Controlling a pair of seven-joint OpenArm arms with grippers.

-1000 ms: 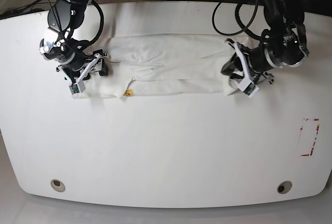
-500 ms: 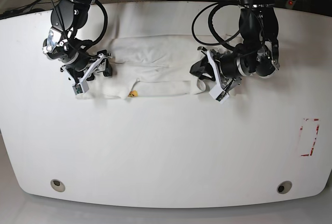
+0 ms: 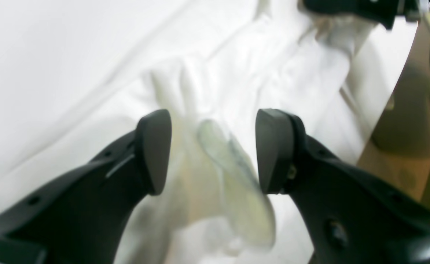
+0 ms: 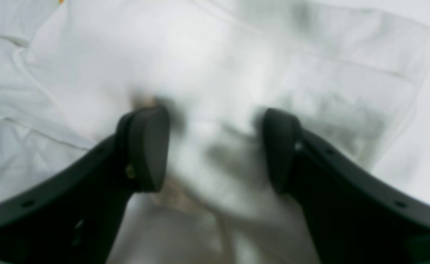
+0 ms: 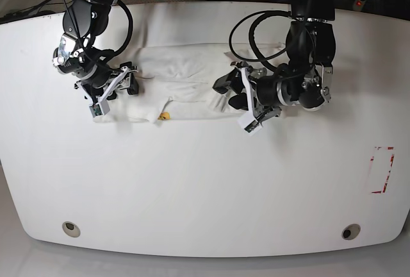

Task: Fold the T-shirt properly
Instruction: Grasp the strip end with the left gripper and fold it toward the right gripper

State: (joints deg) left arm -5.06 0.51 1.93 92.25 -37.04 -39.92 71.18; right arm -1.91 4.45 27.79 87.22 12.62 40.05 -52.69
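Currently the T-shirt [image 5: 182, 91] lies as a folded white band across the far half of the white surface [image 5: 205, 187], a small orange-yellow patch showing at its near edge. The left gripper [image 5: 238, 100] hangs over the shirt's middle, its jaws parted in the wrist view with a loose fold of cloth between them, the pads not pressed on it. The right gripper [image 5: 106, 92] sits at one end, jaws apart over crumpled fabric, gripping nothing that can be made out.
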